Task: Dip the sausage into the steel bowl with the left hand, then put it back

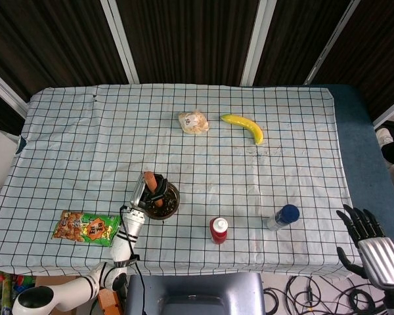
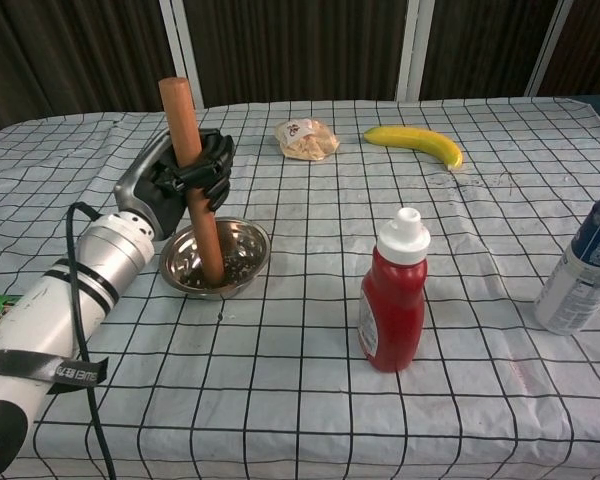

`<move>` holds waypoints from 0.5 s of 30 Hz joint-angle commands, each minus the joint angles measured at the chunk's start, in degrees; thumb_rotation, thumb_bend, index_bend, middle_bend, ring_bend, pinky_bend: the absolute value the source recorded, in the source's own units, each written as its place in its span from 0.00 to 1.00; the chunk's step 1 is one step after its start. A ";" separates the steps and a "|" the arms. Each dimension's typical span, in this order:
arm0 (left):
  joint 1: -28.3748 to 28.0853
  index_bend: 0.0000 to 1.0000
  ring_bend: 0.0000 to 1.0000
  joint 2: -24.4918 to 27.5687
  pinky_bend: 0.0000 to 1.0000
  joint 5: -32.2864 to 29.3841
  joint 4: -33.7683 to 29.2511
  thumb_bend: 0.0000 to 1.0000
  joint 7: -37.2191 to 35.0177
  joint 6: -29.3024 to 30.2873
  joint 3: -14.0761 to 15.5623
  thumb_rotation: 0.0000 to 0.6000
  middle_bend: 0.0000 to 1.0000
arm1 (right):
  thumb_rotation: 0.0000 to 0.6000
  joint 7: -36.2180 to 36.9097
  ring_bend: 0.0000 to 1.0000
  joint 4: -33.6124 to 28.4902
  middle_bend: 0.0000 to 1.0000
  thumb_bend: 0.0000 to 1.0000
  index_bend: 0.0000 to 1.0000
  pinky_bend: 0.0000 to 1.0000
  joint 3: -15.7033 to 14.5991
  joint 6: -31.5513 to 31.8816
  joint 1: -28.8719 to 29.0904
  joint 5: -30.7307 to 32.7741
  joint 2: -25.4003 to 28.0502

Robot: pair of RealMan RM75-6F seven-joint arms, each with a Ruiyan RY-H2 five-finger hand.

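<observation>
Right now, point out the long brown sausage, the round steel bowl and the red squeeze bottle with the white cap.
long brown sausage (image 2: 183, 125): chest view, upper shaft above the fingers.
round steel bowl (image 2: 252, 247): chest view, right rim.
red squeeze bottle with the white cap (image 2: 391, 308): chest view, middle of red body.

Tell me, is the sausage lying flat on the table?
No, the left hand holds the sausage nearly upright with its lower end in the bowl.

Bright, even overhead light, soft shadows, sharp focus, dark backdrop
</observation>
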 commanded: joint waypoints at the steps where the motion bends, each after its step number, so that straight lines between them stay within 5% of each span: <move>1: -0.34 1.00 0.95 -1.41 1.00 0.04 2.40 1.00 -1.44 -0.58 0.25 1.00 1.00 | 1.00 0.21 0.00 0.04 0.00 0.38 0.00 0.00 0.05 0.29 -0.10 -0.02 0.08; 8: -1.18 1.00 0.95 -0.85 1.00 1.51 2.16 1.00 -2.20 2.76 -0.86 1.00 1.00 | 1.00 0.56 0.00 0.25 0.00 0.38 0.00 0.00 0.09 0.37 -0.12 -0.03 0.14; 15: -0.49 1.00 0.95 5.20 1.00 3.08 -6.74 0.99 1.47 7.71 -2.51 1.00 1.00 | 1.00 0.67 0.00 0.38 0.00 0.38 0.00 0.00 0.04 0.63 -0.26 -0.22 0.15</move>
